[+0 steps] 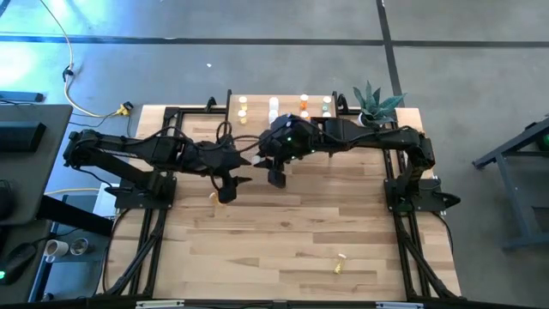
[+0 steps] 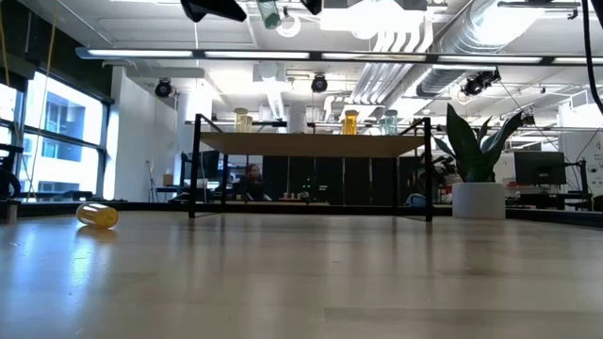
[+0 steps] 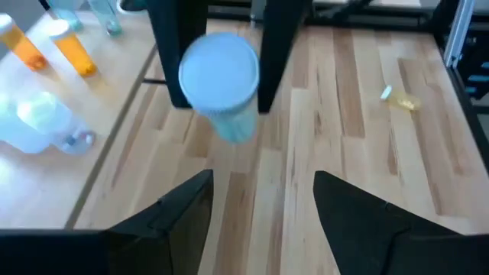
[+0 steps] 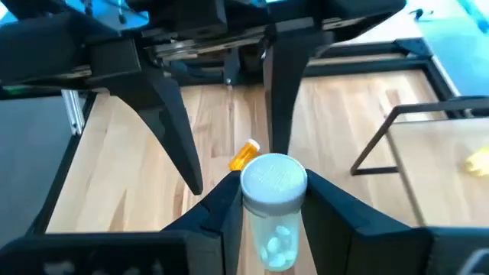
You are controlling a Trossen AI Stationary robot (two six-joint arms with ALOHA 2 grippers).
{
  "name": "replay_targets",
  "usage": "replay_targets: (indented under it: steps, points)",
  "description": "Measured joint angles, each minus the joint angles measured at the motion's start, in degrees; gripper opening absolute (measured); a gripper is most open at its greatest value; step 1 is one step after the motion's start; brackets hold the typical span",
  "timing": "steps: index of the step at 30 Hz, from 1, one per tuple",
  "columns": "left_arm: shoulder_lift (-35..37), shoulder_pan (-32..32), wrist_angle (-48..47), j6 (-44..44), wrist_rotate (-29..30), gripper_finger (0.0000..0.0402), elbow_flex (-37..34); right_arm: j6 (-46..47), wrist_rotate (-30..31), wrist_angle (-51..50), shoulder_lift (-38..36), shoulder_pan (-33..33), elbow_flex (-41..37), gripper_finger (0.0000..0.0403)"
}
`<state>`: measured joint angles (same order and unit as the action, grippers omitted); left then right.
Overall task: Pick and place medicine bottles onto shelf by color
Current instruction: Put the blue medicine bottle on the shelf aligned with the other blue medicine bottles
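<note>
My right gripper (image 1: 276, 178) is shut on a pale clear bottle with a white cap (image 4: 273, 200), high above the table's middle, in front of the shelf (image 1: 257, 110). My left gripper (image 1: 227, 192) is open and empty just to its left, facing the held bottle (image 3: 221, 80). The shelf stands at the far edge with yellow (image 1: 243, 105), white (image 1: 274, 106), orange (image 1: 304, 104) and pale green (image 1: 327, 105) bottles upright on it. An orange bottle (image 1: 213, 199) lies on its side on the table by my left gripper. A yellow one lies near the front. My right gripper pinches the bottle's clear body just under the white cap (image 4: 272, 218) between its two fingers (image 4: 226, 205). The fingers come from above, slanting down. The bottle is lifted clear of the table, tilted, its cap turned toward my left gripper.
A potted green plant (image 1: 375, 103) stands at the shelf's right end. The shelf's black legs (image 2: 195, 169) stand on the table's far part. The arms' black frames run along the table's left and right edges. Bare wood lies in the middle and front.
</note>
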<state>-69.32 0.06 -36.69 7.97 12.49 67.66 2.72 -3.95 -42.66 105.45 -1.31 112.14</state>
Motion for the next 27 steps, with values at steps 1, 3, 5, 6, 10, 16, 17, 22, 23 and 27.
replay_targets:
  steps: [1,3,5,6,10,16,17,22,23,27]
  points:
    - [0.1,0.2,0.0,0.0,0.0,0.0216,0.3,0.0,0.0,0.0,-0.5,-0.2,0.0,0.0101]
    - [0.0,0.9,0.0,-0.3,0.0,0.0214,0.8,-0.1,0.0,0.4,-1.3,-0.7,0.0,0.0101]
    - [0.0,1.4,0.1,-0.6,-0.1,0.0214,1.3,-0.1,0.1,-0.1,-2.3,-1.3,0.0,0.0101]
    - [0.0,1.8,0.0,-0.6,-0.1,0.0214,1.5,-0.1,0.3,0.0,-2.8,-1.6,0.0,0.0101]
    - [0.0,3.4,-0.1,-1.1,-0.2,0.0214,2.6,-0.7,0.5,-0.4,-5.2,-2.9,0.0,0.0101]
    - [0.0,6.0,-0.1,-4.5,0.0,0.0215,4.5,-3.5,1.4,-1.7,-9.8,-5.6,0.0,0.0101]
    - [0.0,6.5,-0.2,-4.8,0.0,0.0215,4.6,-4.3,2.5,-1.9,-10.7,-6.0,0.0,0.0101]
    - [0.0,8.8,-0.6,-5.2,0.1,0.0216,5.0,-8.7,11.1,-5.9,-15.2,-8.3,-0.2,0.0100]
    - [0.0,9.2,-1.0,-5.2,0.1,0.0216,5.0,-8.8,12.1,-6.5,-16.4,-9.0,-0.7,0.0100]
    - [0.0,10.9,-2.2,-5.2,0.1,0.0216,5.0,-8.7,13.4,-6.1,-21.8,-12.4,-7.0,0.0100]
